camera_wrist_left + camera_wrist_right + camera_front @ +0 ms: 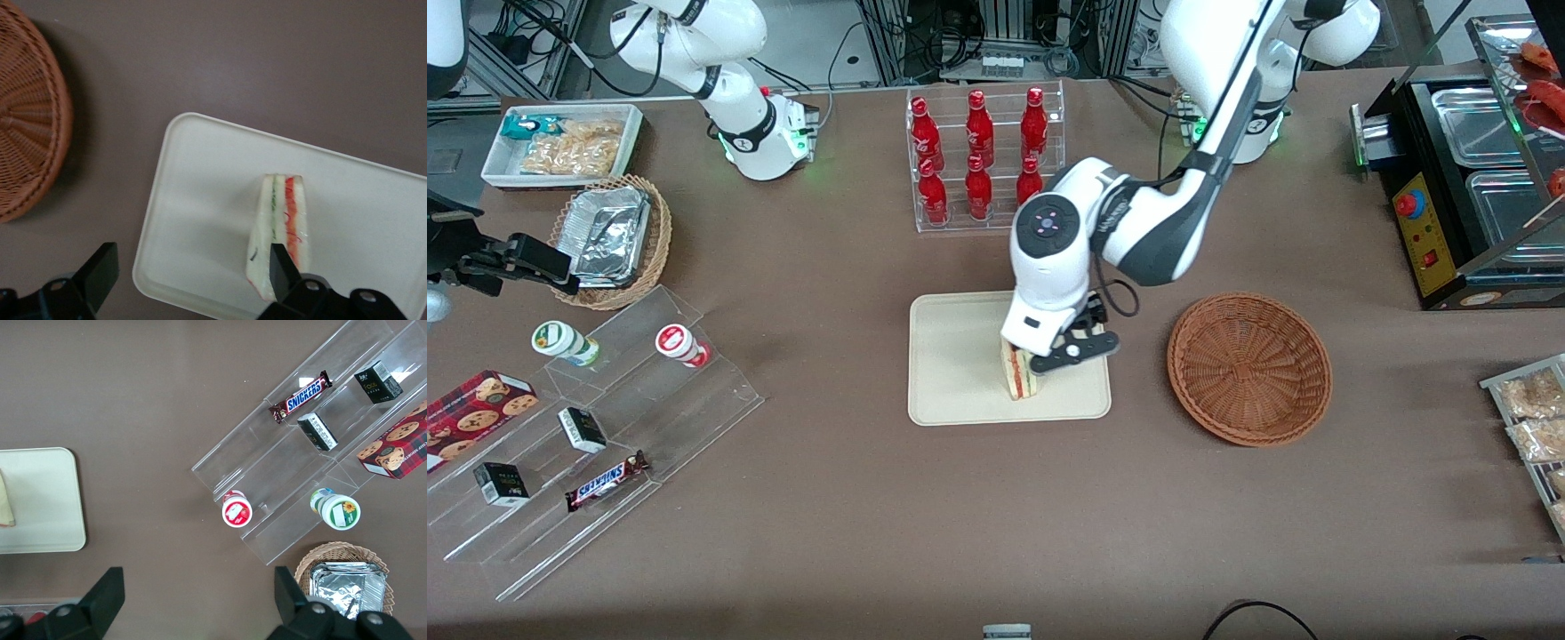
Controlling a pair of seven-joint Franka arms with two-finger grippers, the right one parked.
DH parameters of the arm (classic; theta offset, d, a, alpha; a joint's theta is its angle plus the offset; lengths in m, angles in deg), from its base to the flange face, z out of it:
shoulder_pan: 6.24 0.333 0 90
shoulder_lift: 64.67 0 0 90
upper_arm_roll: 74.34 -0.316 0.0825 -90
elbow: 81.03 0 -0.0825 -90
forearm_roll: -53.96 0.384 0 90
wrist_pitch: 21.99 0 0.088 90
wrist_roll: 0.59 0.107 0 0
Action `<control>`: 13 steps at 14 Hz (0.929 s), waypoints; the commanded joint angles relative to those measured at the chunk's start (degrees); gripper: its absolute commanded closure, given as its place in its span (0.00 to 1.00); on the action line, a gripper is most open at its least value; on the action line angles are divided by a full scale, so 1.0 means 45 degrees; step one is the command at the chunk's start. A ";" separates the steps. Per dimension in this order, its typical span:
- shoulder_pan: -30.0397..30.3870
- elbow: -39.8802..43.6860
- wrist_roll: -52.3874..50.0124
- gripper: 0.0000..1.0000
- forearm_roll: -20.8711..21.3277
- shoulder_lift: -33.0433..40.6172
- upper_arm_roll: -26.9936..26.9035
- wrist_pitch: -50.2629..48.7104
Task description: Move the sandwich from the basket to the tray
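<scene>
We see the gripper covering the sandwich's upper part; the wrist frame cuts off the basket.

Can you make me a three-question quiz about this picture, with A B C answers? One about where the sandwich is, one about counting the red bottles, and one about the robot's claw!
1. Where is the sandwich?
A. In the basket
B. On the tray
C. On the bare table

2. How many red bottles stand in the clear rack?
A. Four
B. Six
C. Eight

3. How is the gripper?
A. Open
B. Shut on the sandwich
C. Shut on a bottle

Answers:
1 B, the sandwich stands on the tray, while the basket beside it holds nothing.
2 B, the front view shows two rows of three.
3 A, the wrist view shows the fingers spread wide, one finger close by the sandwich, the other out over the table.
</scene>
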 commanded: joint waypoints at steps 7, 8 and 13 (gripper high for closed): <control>0.3763 -0.3639 0.5498 0.00 -0.0513 0.3575 -0.0100 -0.0696; 0.4096 -0.3874 0.6065 0.00 -0.0513 0.3946 -0.0100 -0.1006; 0.5852 -0.4150 0.8625 0.00 -0.0474 0.5470 -0.0100 -0.2608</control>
